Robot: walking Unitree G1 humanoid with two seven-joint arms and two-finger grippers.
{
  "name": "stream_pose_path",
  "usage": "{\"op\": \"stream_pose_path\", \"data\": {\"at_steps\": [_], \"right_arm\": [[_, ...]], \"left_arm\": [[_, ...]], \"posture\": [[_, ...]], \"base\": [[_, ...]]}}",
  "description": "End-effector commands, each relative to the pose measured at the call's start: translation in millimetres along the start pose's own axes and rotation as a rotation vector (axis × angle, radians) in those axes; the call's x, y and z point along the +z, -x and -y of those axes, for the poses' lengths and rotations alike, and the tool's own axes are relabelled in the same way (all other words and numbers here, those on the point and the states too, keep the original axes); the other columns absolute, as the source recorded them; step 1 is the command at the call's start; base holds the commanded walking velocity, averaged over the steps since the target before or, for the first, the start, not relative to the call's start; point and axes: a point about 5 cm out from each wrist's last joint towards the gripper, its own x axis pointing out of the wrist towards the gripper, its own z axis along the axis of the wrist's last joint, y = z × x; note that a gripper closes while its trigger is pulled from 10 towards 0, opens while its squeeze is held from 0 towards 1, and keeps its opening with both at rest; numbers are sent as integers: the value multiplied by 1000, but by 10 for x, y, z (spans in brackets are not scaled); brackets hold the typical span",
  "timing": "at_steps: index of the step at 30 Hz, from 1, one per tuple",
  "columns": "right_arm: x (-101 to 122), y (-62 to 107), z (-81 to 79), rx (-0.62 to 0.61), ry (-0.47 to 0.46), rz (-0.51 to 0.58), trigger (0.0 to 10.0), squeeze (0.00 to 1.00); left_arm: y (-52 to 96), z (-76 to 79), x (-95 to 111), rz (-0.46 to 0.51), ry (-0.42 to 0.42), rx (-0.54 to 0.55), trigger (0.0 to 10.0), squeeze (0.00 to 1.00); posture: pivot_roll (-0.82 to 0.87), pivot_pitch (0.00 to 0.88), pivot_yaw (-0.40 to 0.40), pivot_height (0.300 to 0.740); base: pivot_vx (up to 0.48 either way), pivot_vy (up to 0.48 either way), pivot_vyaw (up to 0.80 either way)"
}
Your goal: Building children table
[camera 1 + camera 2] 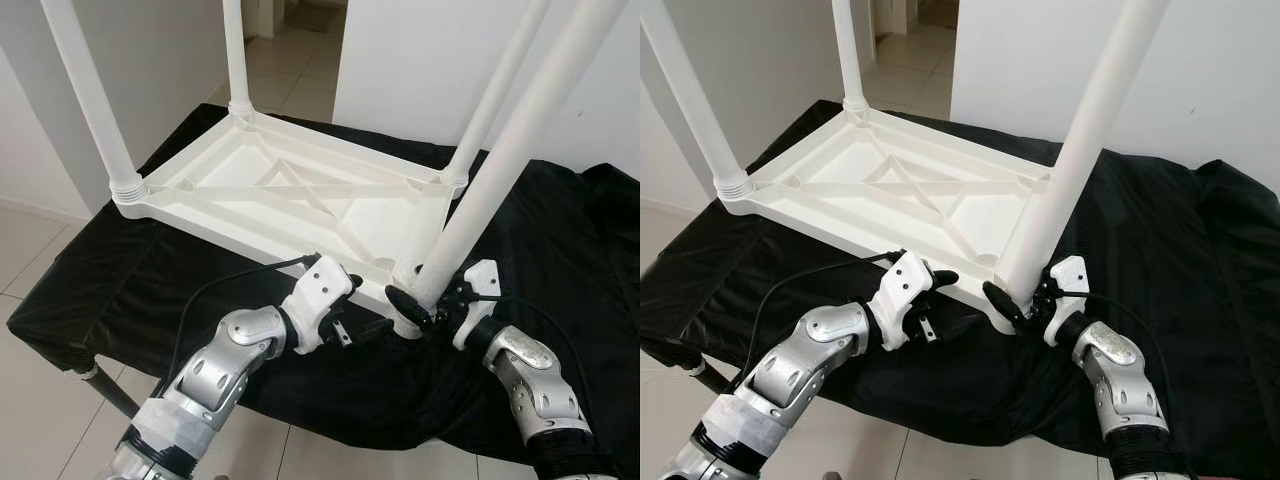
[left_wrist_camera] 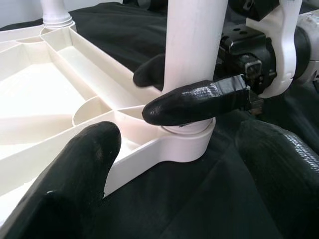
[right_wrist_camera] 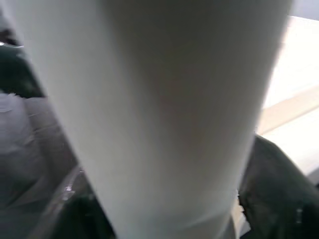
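Note:
A white plastic children's table (image 1: 300, 190) lies upside down on a black cloth (image 1: 150, 270), with its legs pointing up. My right gripper (image 1: 418, 305) is shut on the near right leg (image 1: 490, 180) just above its corner socket (image 2: 184, 144). The right wrist view looks straight at that leg (image 3: 164, 109) from close up. My left gripper (image 1: 365, 305) is open beside the same corner. Its two black fingers (image 2: 75, 174) stand just short of the socket without touching the leg. The right gripper's fingers (image 2: 199, 102) wrap the leg's base.
Three other legs stand at the far left (image 1: 90, 90), the back (image 1: 235, 55) and the back right (image 1: 500, 90). The cloth-covered surface ends just before me, over tiled floor (image 1: 40, 400). White walls and a doorway (image 1: 300, 30) lie behind.

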Motion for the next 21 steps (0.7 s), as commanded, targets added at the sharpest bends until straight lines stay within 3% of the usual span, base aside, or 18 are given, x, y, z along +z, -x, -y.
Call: {"op": "stream_pose_path", "data": {"at_steps": [1, 7, 8, 9, 10, 18, 21], "right_arm": [[-24, -2, 10, 31, -4, -5, 0, 0], [-54, 18, -4, 25, -15, 3, 0, 0], [-59, 32, -27, 18, -21, 7, 1412, 0], [-63, 41, -41, 14, -25, 10, 1412, 0], [-65, 58, -69, -4, -35, 23, 10000, 0], [-175, 91, -57, -258, -27, -16, 10000, 0], [-225, 59, -91, -466, -69, -2, 10000, 0]], "left_arm": [[-20, -4, 28, 0, -20, -39, 10000, 0], [-14, -30, 34, 3, -21, -42, 10000, 0], [-11, -40, 47, 13, -10, -39, 10000, 0], [-9, -45, 56, 20, -2, -37, 10000, 0], [-8, -43, 58, 25, 2, -36, 10000, 0], [5, -27, 18, 24, 6, -33, 10000, 0], [-4, -86, 21, 34, 8, -6, 10000, 0]], "posture": [[-73, 0, -31, 740], [-83, 0, -23, 740], [-83, 0, -23, 740], [-83, 0, -23, 740], [-83, 0, -23, 740], [-97, 0, -30, 740], [-104, 0, -25, 740]], "base": [[0, 0, 0], [0, 0, 0], [0, 0, 0], [0, 0, 0], [0, 0, 0], [0, 0, 0], [0, 0, 0]]}}
